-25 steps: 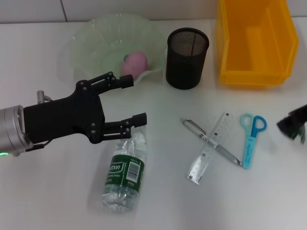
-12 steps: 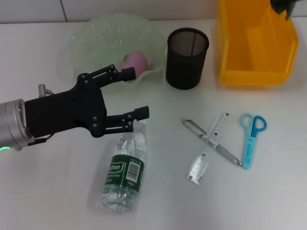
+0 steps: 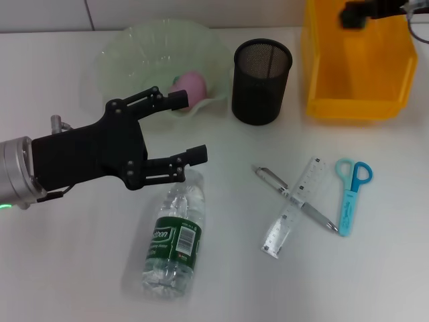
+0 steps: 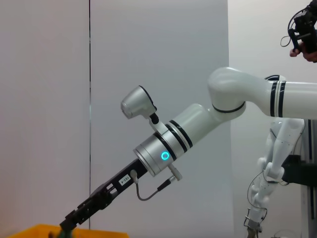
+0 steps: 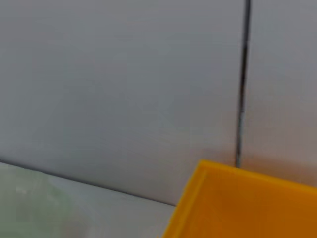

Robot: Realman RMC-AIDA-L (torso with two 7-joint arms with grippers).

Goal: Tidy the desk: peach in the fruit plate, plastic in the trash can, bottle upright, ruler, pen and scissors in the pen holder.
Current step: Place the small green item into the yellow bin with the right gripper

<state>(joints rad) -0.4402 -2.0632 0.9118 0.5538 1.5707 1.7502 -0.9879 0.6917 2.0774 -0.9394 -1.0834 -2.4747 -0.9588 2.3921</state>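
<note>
Fingers (image 3: 179, 99) of the left gripper (image 3: 186, 127) spread wide, hovering at the bottle's (image 3: 174, 237) twelve o'clock; right gripper (image 3: 355, 12) over the trash can (image 3: 355, 94), state unclear.

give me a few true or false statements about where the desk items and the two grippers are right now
1. The bottle lies on its side. True.
2. The peach sits on the bare table beside the scissors. False: it is in the fruit plate.
3. The left gripper is open, above the table near the bottle's cap end. True.
4. The pen holder has the ruler standing in it. False: the ruler lies flat on the table, crossed with the pen.
5. The scissors lie inside the trash can. False: they are on the table, in front of the yellow trash can.
6. The right gripper is over the trash can. True.
</note>
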